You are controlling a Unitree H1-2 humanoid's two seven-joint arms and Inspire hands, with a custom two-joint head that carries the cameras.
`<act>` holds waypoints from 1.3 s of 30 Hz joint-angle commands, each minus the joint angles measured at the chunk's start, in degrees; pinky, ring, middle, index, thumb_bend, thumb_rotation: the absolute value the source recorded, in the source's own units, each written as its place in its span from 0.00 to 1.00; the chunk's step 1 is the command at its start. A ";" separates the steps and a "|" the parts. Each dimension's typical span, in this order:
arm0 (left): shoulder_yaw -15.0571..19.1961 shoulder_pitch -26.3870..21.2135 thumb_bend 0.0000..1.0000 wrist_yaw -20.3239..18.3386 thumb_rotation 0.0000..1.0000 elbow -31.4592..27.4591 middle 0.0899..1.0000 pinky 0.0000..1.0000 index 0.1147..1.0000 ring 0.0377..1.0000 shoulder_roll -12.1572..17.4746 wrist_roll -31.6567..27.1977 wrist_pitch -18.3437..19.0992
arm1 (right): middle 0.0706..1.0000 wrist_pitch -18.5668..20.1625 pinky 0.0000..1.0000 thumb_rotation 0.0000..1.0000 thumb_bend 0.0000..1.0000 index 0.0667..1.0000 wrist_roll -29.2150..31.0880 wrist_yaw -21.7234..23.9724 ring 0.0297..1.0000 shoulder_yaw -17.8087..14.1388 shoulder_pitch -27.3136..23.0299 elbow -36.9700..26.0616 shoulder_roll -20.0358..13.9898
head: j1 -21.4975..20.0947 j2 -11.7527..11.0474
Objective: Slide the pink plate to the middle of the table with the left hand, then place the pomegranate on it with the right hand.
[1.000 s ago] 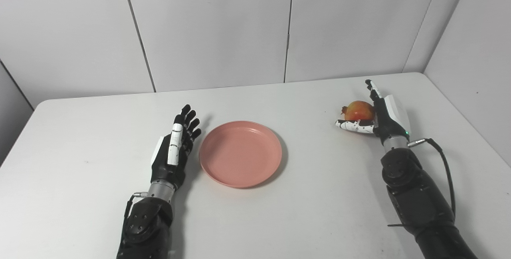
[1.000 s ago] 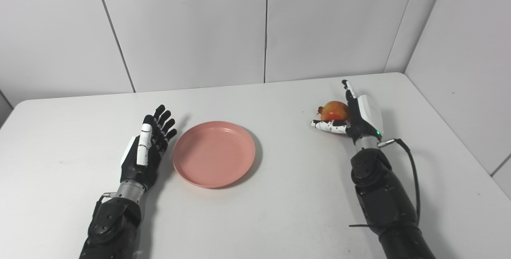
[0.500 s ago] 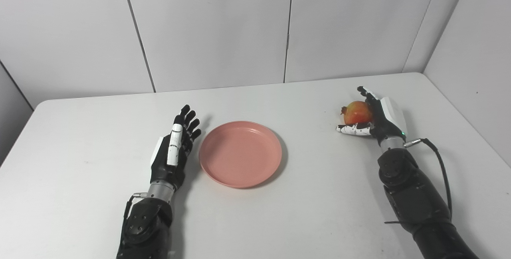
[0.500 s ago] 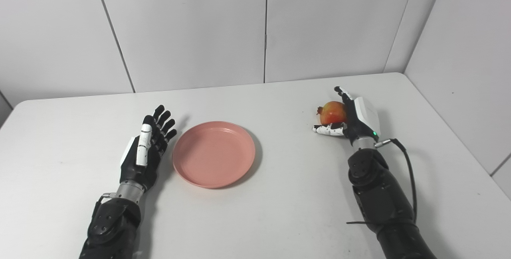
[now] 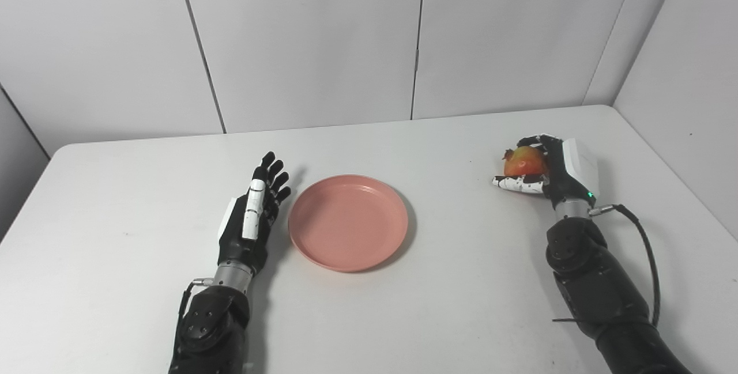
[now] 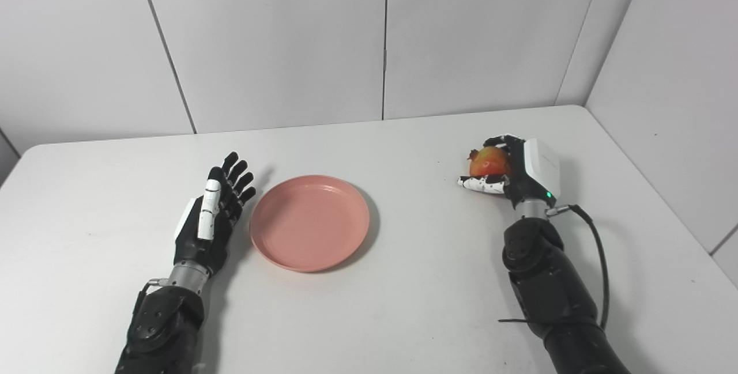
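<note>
Over on the right, the right hand [image 5: 550,169] has its fingers wrapped round the pomegranate [image 5: 523,161], well apart from the pink plate [image 5: 347,221] mid-table, beside the left hand [image 5: 251,218], fingers spread, empty.

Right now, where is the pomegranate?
The pomegranate is far right on the table, enclosed by the right robot hand, well apart from the plate.

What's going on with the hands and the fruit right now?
Left hand open, beside pink plate. Right hand shut on pomegranate, far right of the plate. Nothing between them.
</note>
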 commanded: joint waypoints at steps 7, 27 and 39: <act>-0.36 -0.95 0.59 1.17 0.98 -0.47 0.97 0.94 0.96 0.96 -0.74 1.29 -1.51 | 0.44 -3.40 0.32 0.00 0.51 0.52 -0.18 -2.14 0.35 -0.39 -1.60 -2.15 -1.44 | 1.07 -0.36; -2.25 -1.10 0.56 6.64 1.00 -1.17 0.95 0.90 0.94 0.94 -4.01 6.11 -0.36 | 0.44 -2.07 0.41 0.00 0.52 0.49 7.61 5.92 0.42 -2.50 2.33 -23.53 1.39 | 5.78 -1.15; -2.60 -1.33 0.55 7.99 1.00 -0.79 0.98 0.92 0.96 0.96 -5.10 7.00 -1.01 | 0.45 1.21 0.41 0.00 0.51 0.50 9.94 13.84 0.40 -0.96 4.47 -35.24 6.20 | 10.32 -1.24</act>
